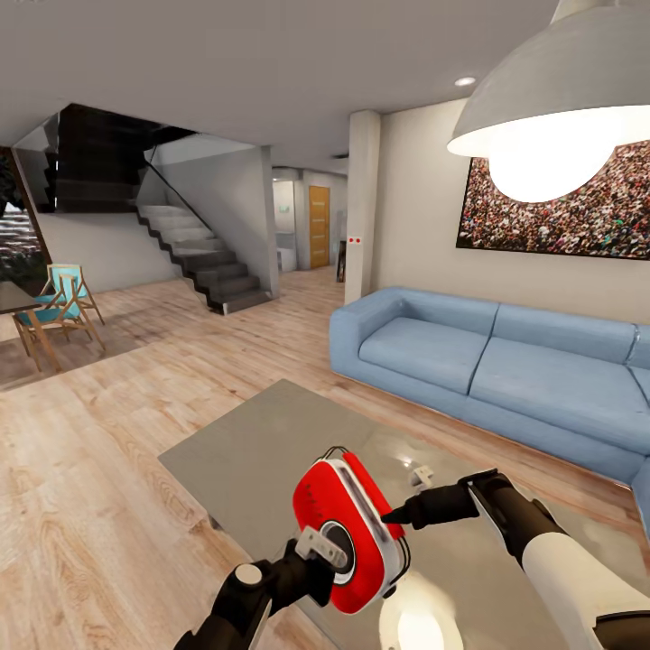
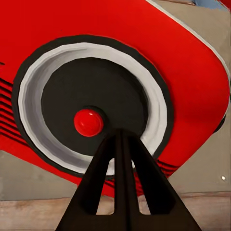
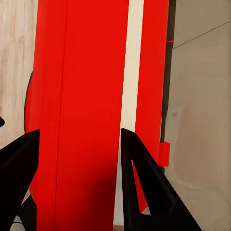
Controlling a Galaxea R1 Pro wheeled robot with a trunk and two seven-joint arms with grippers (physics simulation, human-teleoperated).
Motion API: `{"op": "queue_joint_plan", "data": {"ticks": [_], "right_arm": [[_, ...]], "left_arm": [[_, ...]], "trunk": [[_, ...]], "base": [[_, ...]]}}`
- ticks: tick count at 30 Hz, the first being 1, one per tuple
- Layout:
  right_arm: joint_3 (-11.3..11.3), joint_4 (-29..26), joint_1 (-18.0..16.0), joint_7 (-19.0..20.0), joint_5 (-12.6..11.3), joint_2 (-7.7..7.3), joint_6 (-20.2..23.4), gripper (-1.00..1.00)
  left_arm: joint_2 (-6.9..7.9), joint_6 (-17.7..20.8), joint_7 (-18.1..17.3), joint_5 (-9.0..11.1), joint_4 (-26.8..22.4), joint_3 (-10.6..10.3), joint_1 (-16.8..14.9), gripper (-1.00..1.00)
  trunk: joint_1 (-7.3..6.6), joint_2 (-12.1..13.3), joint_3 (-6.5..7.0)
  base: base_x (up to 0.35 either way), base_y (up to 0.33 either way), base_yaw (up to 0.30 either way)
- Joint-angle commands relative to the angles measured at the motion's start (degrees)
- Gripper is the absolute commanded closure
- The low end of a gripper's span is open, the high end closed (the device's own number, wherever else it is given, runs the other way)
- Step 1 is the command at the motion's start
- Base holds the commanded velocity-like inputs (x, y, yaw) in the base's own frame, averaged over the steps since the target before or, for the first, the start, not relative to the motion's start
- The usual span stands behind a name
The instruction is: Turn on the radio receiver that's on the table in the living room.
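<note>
Your small rounded red radio with the white-grey side trim is held up in the air above the near part of the glossy grey low tabletop, and it sits right between your two tools. Its long axis runs up and down, leaning a little. The face with the round dial points straight at your left tool, and the thin wire handle is on top.

Your left tool has its two black fingers pressed together into one tip. In the left wrist view that tip lies over the dial's black middle, just beside the little red button at the centre; I can't tell if it's actually touching.

Your right tool holds the radio by its narrow side edge. In the right wrist view its fingers are spread wide, with the red body and the pale trim stripe lying between them. They straddle the radio and grip it between them.
</note>
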Motion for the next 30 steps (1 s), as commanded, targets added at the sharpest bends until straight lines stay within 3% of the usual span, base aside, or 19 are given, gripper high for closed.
{"op": "queue_joint_plan", "data": {"ticks": [1, 2, 4, 7, 9, 13, 23, 30], "right_arm": [[-0.1, 0.0, 0.0, 0.1, -0.4, 0.01, 0.2, 1.0], [-0.1, 0.0, 0.0, 0.1, -0.4, 0.01, 0.2, 1.0], [-0.1, 0.0, 0.0, 0.1, -0.4, 0.01, 0.1, 1.0], [0.0, -0.1, 0.0, 0.5, -0.4, 0.01, 0.1, 1.0], [1.7, -0.1, 0.0, 3.1, -0.4, 0.01, 0.1, 1.0], [3.6, 0.0, 0.0, 4.7, -0.3, 0.01, 0.1, 1.0], [3.9, 0.0, 0.0, 4.8, -0.3, 0.01, 0.1, 1.0], [3.9, 0.0, 0.0, 4.7, -0.3, 0.01, 0.1, 1.0]], "left_arm": [[0.0, 0.0, 0.1, -1.0, 0.2, 0.1, 0.0, 1.0], [0.0, -0.1, 0.3, -3.9, 0.6, 0.4, 0.0, 1.0], [0.0, -0.1, 0.5, -6.3, 0.9, 1.3, 0.0, 1.0], [0.0, -0.3, 0.5, -7.7, 1.6, 2.3, 0.0, 1.0], [0.0, -0.4, 0.5, -8.1, 2.0, 2.6, -0.1, 1.0], [0.0, -0.4, 0.4, -8.0, 1.9, 2.7, -0.2, 1.0], [0.0, -0.3, 0.1, -7.5, 2.3, 2.6, -2.4, 1.0], [0.0, -0.5, -3.0, -6.0, 6.0, 2.3, -2.6, 1.0]], "trunk": [[0.0, 0.0, 0.0], [0.0, 0.0, 0.0], [0.0, 0.0, 0.0], [0.0, 0.0, 0.0], [0.0, 0.0, 0.0], [0.0, 0.0, 0.0], [0.0, 0.0, 0.0], [0.0, 0.0, 0.0]], "base": [[0.0, 0.0, 0.0], [0.0, 0.0, 0.0], [0.0, 0.0, 0.0], [0.0, 0.0, 0.0], [0.0, 0.0, 0.0], [0.0, 0.0, 0.0], [0.0, 0.0, 0.0], [0.0, 0.0, 0.0]]}}
